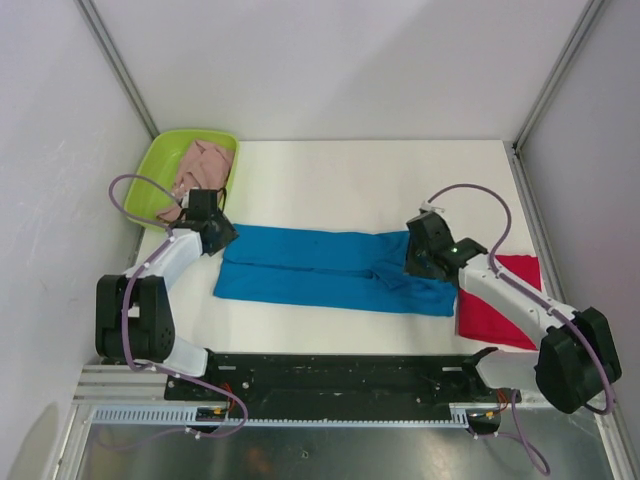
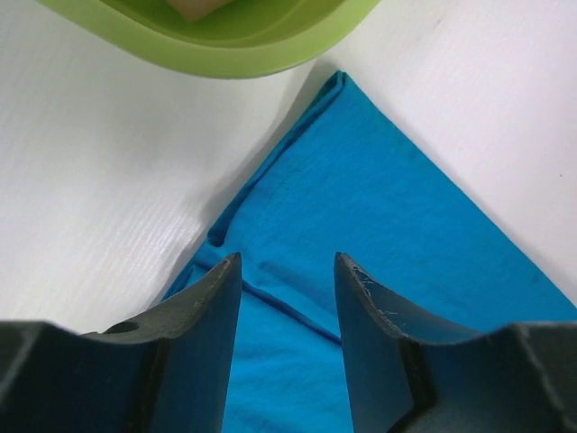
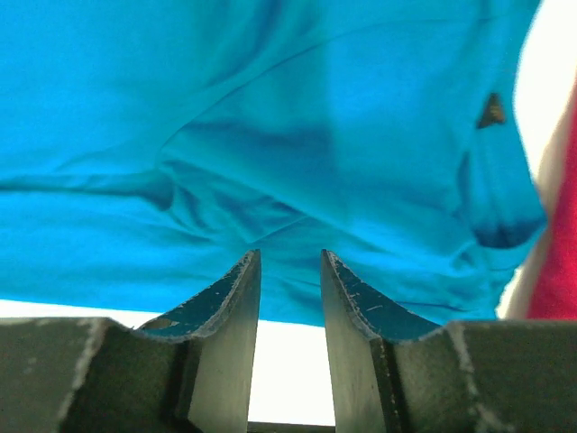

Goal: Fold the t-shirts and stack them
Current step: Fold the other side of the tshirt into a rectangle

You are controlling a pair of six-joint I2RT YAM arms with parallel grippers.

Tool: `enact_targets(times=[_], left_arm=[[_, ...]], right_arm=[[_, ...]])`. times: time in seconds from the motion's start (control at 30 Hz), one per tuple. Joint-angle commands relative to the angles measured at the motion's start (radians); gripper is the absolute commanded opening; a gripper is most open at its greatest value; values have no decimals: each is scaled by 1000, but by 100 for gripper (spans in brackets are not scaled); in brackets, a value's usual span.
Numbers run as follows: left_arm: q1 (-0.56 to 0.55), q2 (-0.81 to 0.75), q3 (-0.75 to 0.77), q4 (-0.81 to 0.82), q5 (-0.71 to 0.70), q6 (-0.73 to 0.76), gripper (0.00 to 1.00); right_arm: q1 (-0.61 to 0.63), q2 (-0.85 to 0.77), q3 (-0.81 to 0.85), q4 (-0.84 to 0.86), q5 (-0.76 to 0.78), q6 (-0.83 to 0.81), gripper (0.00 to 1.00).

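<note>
Blue t-shirt (image 1: 330, 268): folded into long wrinkled band | left tool (image 2: 288, 262): open | right tool (image 3: 290, 255): open

light: bright, even | shadows: soft (beside the blue t-shirt (image 2: 388, 225)) | right wrist view: slightly blurred

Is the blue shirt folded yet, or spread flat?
Folded lengthwise: the blue t-shirt lies as a long narrow band on the table, and the left wrist view shows one layer's edge lying over another.
</note>
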Motion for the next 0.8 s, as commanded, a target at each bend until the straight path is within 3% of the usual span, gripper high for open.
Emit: enact_targets(times=[0.0,0.27,0.77], left_arm=[[-1,-15,19,0,47,0,50],[-4,-12,12,0,44,7,49],[-4,6,16,1,43,7,48]], right_arm=[[74,48,1,84,23,11,37],[132,183,-8,201,5,-43,35],[183,278,-8,189,35,-43,32]])
